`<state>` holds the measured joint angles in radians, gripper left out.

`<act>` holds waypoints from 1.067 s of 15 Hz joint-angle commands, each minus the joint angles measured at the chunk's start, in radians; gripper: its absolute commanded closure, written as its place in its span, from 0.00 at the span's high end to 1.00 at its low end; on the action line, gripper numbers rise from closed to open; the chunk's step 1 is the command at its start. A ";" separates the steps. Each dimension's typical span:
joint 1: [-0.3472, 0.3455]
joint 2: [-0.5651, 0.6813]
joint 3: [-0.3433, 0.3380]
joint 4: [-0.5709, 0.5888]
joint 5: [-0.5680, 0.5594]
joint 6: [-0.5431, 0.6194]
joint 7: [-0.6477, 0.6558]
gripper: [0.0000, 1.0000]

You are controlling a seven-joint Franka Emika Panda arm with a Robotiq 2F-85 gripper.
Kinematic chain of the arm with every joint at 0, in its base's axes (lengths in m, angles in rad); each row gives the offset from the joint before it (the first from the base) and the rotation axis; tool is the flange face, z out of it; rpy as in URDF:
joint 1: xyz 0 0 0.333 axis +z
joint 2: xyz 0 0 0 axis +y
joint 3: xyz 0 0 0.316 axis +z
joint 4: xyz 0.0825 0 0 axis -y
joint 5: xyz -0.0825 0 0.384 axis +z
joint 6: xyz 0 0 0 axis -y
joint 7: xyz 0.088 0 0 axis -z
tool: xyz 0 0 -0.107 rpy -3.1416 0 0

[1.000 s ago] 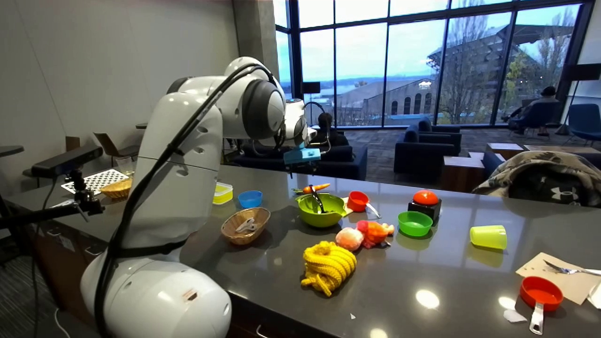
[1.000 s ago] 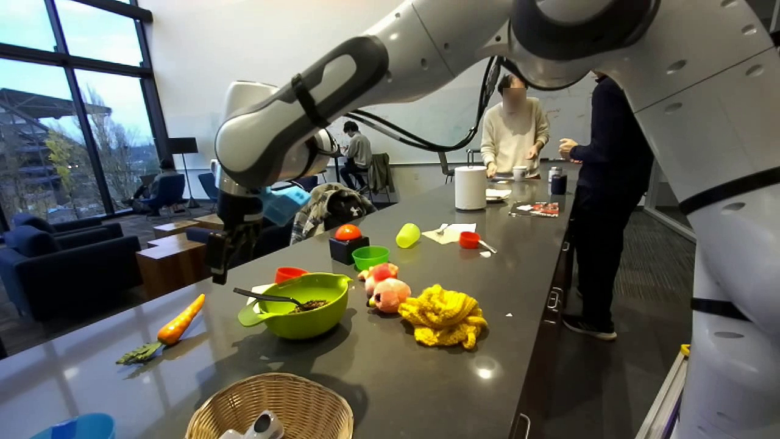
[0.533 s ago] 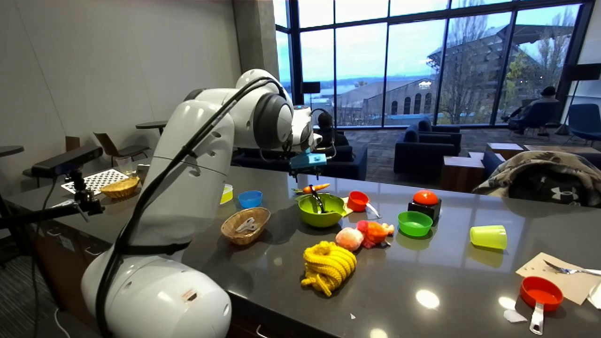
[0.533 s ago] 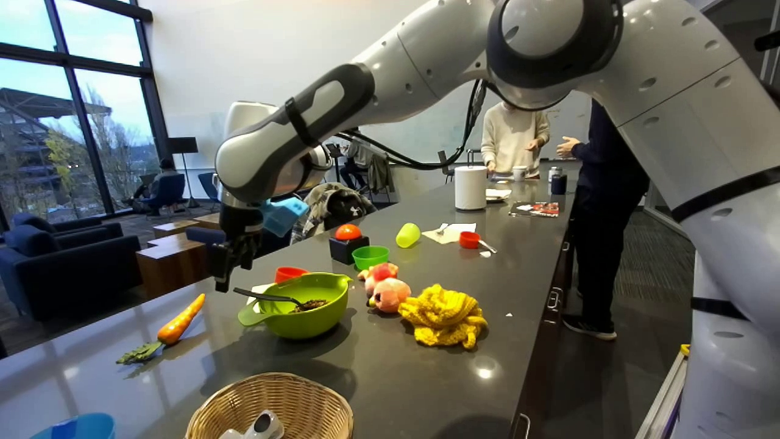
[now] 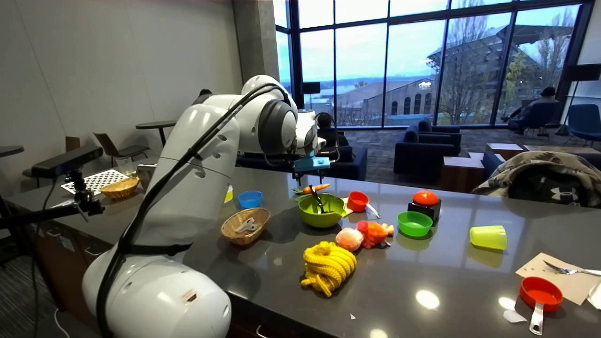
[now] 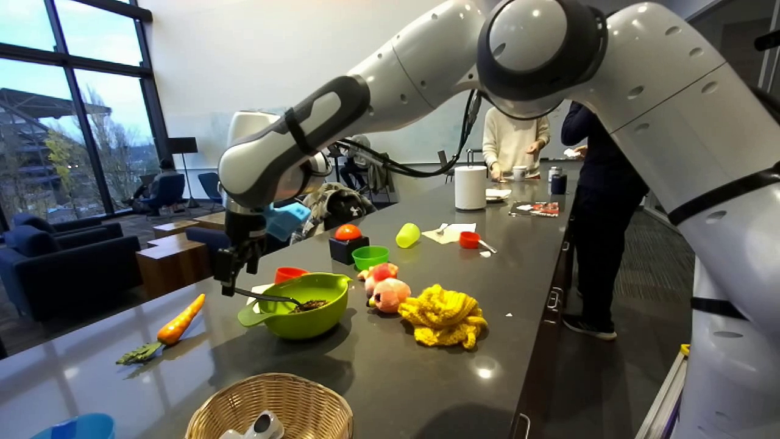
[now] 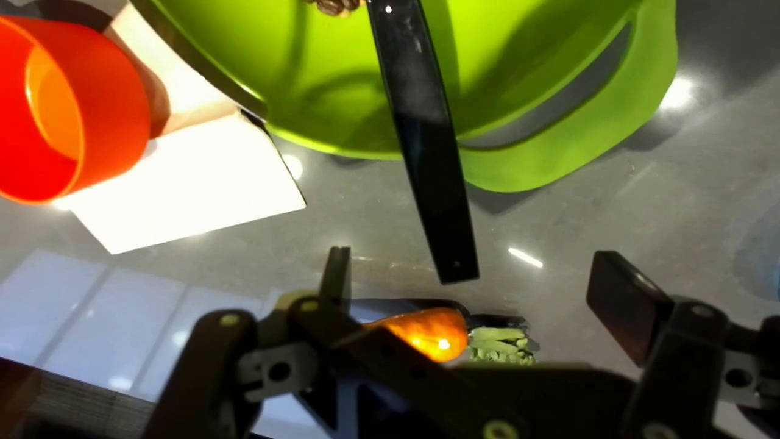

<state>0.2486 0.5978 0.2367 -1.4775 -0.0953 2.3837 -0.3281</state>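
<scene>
My gripper (image 7: 472, 262) is open and holds nothing. It also shows in both exterior views (image 5: 310, 180) (image 6: 239, 280), pointing down above the table. The black handle (image 7: 429, 164) of a utensil leans out over the rim of a green bowl (image 7: 634, 131). In the wrist view the handle's end lies between the two spread fingers, apart from both. The utensil's head is in the bowl, where brown bits (image 6: 312, 305) lie. An orange carrot (image 7: 429, 332) with green leaves lies on the table beyond the handle's end, partly hidden by the gripper.
A red cup (image 7: 116, 110) stands beside the bowl on a paper. A wicker basket (image 6: 314, 408), a blue bowl (image 5: 250, 199), a pink-orange plush toy (image 6: 390, 296), a yellow knitted bundle (image 6: 443, 317), a small green bowl (image 6: 370, 258) and a red-button box (image 6: 347, 249) are about.
My arm has lowered and moved slightly outward. The gripper has come down to the utensil's handle end, still open. The table objects have not visibly moved.
</scene>
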 commanded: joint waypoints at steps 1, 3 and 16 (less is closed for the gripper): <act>-0.008 0.008 -0.002 0.028 0.000 -0.036 -0.017 1.00; -0.010 0.004 -0.003 0.027 -0.001 -0.046 -0.016 0.74; 0.006 0.006 0.013 0.040 0.007 -0.114 -0.018 0.93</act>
<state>0.2496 0.6007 0.2421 -1.4589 -0.0946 2.2981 -0.3282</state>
